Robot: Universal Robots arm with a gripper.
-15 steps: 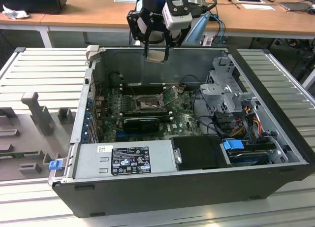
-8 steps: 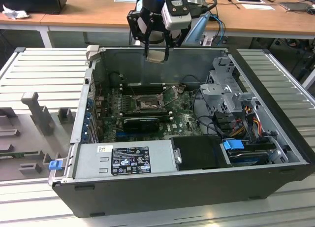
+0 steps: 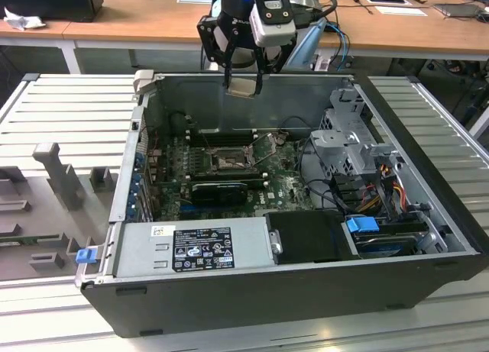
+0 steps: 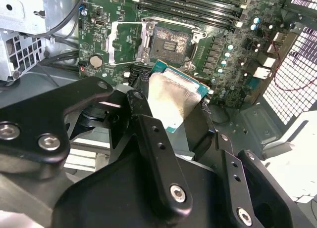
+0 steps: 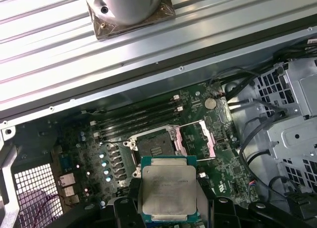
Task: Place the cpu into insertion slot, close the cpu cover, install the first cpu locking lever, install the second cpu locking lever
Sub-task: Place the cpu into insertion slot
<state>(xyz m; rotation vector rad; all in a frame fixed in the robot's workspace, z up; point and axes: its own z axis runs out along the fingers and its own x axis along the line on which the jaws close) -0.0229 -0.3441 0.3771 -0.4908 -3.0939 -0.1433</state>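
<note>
Above the open computer case (image 3: 306, 295), the gripper (image 3: 243, 86) is clamped on the cpu (image 5: 168, 191), well clear of the green board. Below it the insertion slot (image 5: 154, 146) lies uncovered. The cpu cover (image 5: 195, 139) appears swung open beside the slot.

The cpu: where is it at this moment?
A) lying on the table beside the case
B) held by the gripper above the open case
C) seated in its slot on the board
B: the gripper clamps the cpu up over the case, and the slot below sits empty.
</note>
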